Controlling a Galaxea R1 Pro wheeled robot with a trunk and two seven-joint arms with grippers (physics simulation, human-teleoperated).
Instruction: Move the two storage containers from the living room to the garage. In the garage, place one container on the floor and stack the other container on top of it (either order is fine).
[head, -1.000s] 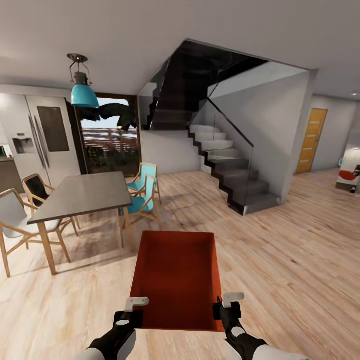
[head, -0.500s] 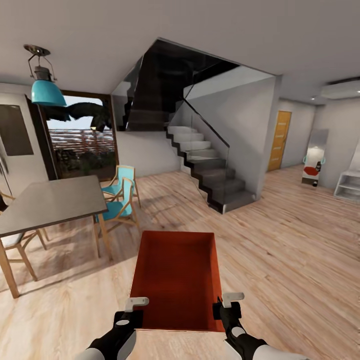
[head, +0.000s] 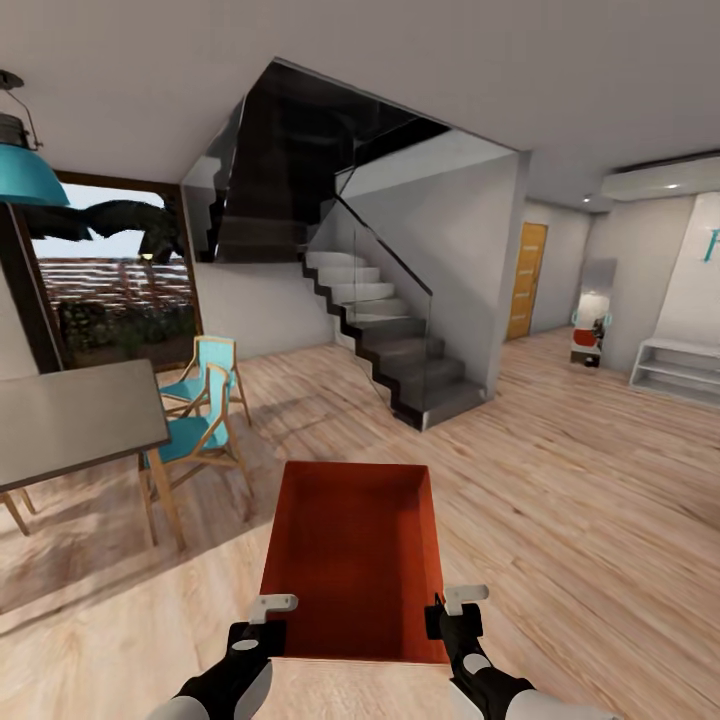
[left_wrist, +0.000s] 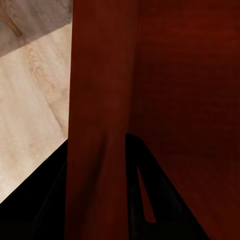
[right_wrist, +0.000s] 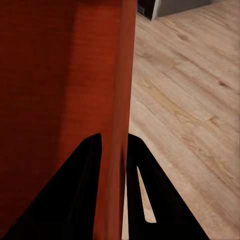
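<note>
Swung rightward since a second ago: stairs and dining table slid left across the head view, fridge gone, white shelf come in. Storage container still carried out front above the pale plank floor in the living room. Left gripper clamped on its left wall, right gripper clamped on its right wall.

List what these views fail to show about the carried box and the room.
- Storage container: its underside is hidden by its own walls in the head view.
- Dining table: cut off by the head view's left edge.
- Red-and-white object beyond the stairs: too small to identify.
</note>
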